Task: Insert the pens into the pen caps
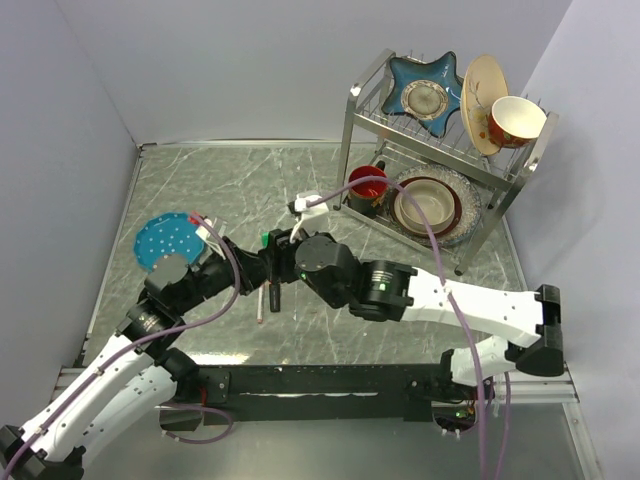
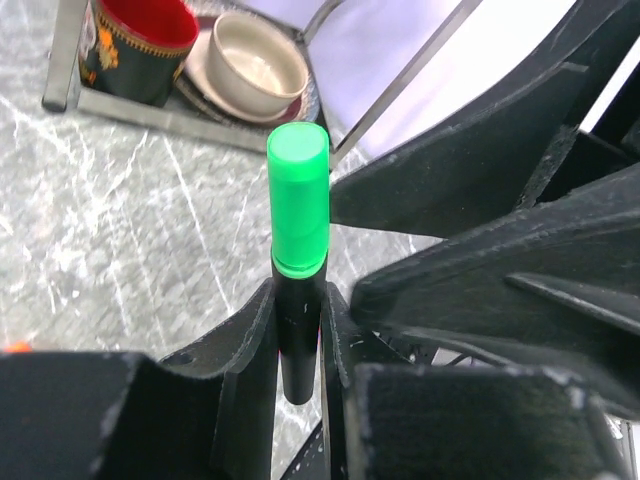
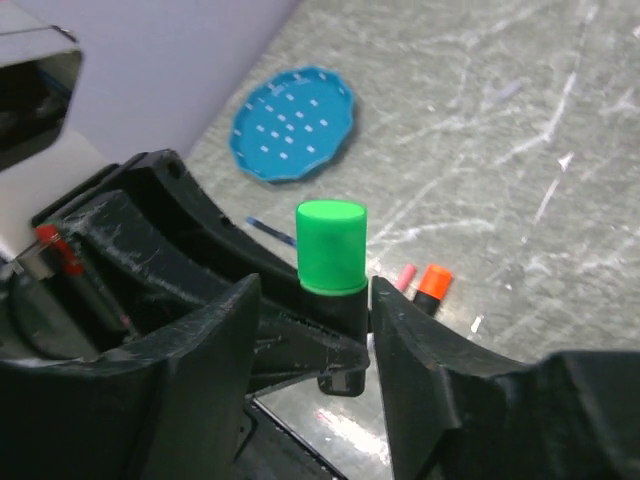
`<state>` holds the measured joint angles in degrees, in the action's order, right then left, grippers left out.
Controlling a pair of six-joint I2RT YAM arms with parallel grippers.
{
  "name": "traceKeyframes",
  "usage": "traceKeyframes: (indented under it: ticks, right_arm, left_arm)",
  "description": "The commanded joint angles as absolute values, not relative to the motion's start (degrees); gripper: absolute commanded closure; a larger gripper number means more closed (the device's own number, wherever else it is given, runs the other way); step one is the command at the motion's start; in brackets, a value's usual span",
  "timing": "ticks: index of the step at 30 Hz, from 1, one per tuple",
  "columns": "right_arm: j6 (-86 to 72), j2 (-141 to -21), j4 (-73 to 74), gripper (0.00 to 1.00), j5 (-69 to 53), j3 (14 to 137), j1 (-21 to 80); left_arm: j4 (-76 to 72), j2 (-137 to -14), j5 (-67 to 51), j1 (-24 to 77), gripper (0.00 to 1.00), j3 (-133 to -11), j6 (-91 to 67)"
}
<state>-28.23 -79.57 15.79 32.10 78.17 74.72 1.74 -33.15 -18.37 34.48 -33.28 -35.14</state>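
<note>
I see a vivid green cap (image 2: pixel 297 200) on a black marker (image 2: pixel 298 340). Blue, white-speckled plate (image 1: pixel 165 240) at nine o'clock, grey table (image 1: pixel 220 180) veined white, red-lined dark cup (image 1: pixel 367 185) at one o'clock.

Grey marbled table (image 1: pixel 200 180) between pale lilac walls (image 1: pixel 250 70) — steel dish rack (image 1: pixel 348 150) far right

we take this for a robotics lab test cell rather than a home. a marble-patterned tabletop (image 1: pixel 200 190) is boxed in by plain pale wall panels (image 1: pixel 60 150). the left arm (image 1: pixel 100 385) and right arm (image 1: pixel 480 305) are bolted to a black rail (image 1: pixel 330 380) at 6 o'clock. household things stand on the tabletop: a steel dish rack (image 1: pixel 355 130) of crockery at 2 o'clock and a blue plate (image 1: pixel 165 240) at 9 o'clock.
</note>
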Motion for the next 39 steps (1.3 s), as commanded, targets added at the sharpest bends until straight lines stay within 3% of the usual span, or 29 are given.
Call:
traceKeyframes:
  ticks: [1, 8, 15, 27, 36, 39]
  right_arm:
    - [-26.2, -74.1, 12.3, 0.41, 31.6, 75.7, 75.5]
    - [-21.9, -62.2, 2.6, 0.33, 21.8, 64.4, 75.3]
    - [-19.6, -55.6, -3.3, 0.34, 2.8, 56.9, 71.6]
    - [-20.7, -58.1, -5.0, 0.36, -1.5, 57.0, 71.4]
    - [-23.2, -60.3, -9.7, 0.47, -3.3, 58.0, 71.2]
    - [-23.6, -61.7, -9.9, 0.56, -3.6, 58.8, 71.1]
  left_arm:
    - [-3.1, -32.0, -20.0, 34.2, 0.99, -36.6, -33.6]
    - [-2.7, -31.3, -23.6, 34.2, 0.99, -37.8, -32.8]
    - [-5.5, -29.7, -29.8, 34.2, 0.99, -38.8, -34.1]
    - [-18.7, -29.5, -37.7, 34.2, 0.99, -36.7, -44.4]
    - [-22.2, -29.4, -38.8, 34.3, 0.99, -35.5, -47.3]
    - [-23.4, -29.7, -38.8, 34.3, 0.99, -34.7, -47.9]
